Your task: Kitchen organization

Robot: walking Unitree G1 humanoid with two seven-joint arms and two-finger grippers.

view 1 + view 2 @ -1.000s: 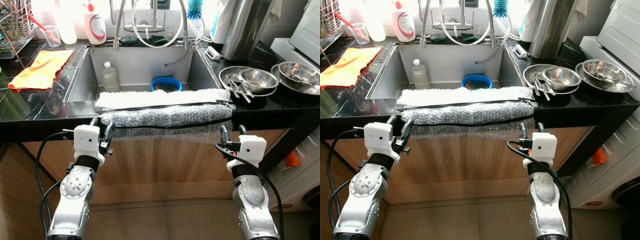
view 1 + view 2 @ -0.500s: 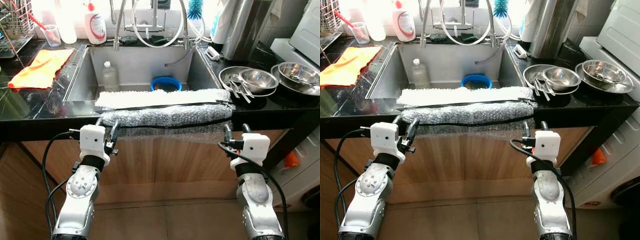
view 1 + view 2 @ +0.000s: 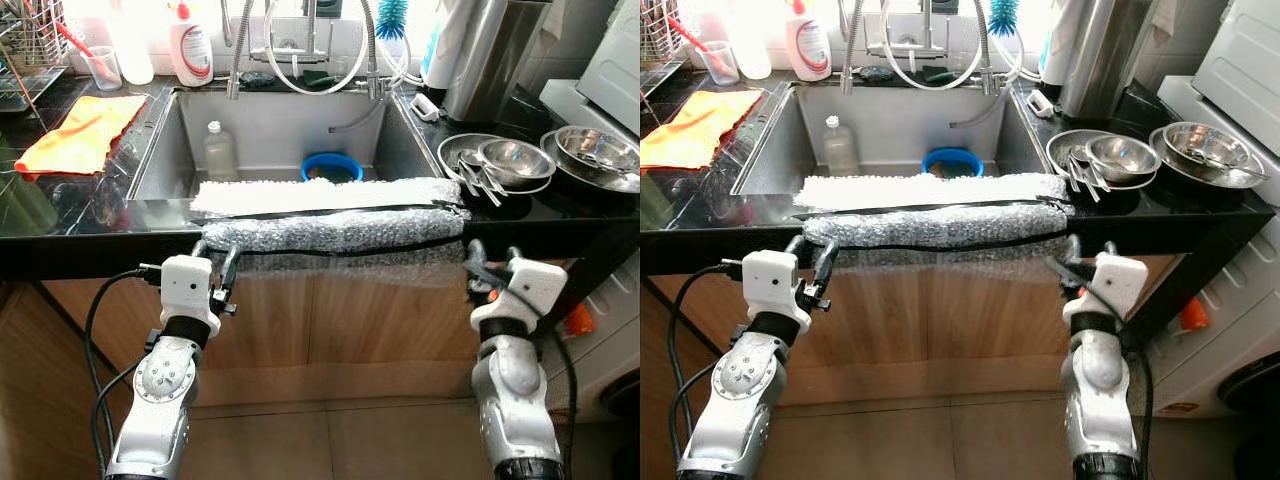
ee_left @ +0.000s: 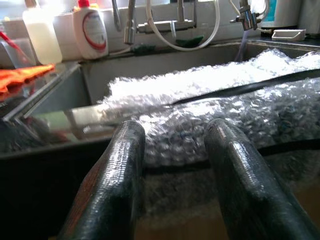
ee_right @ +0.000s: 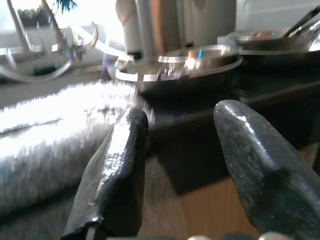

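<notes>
now bubble wrap [image 3: 335,232] just above both spread hands: left hand [image 3: 214,262], right hand [image 3: 490,257].

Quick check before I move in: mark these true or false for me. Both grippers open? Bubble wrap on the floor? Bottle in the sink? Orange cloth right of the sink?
1. Both the left gripper and right gripper are open. True.
2. The bubble wrap lies on the floor. False: it is draped over the sink's front edge.
3. A clear bottle stands inside the sink. True.
4. The orange cloth lies right of the sink. False: it lies on the left.
</notes>
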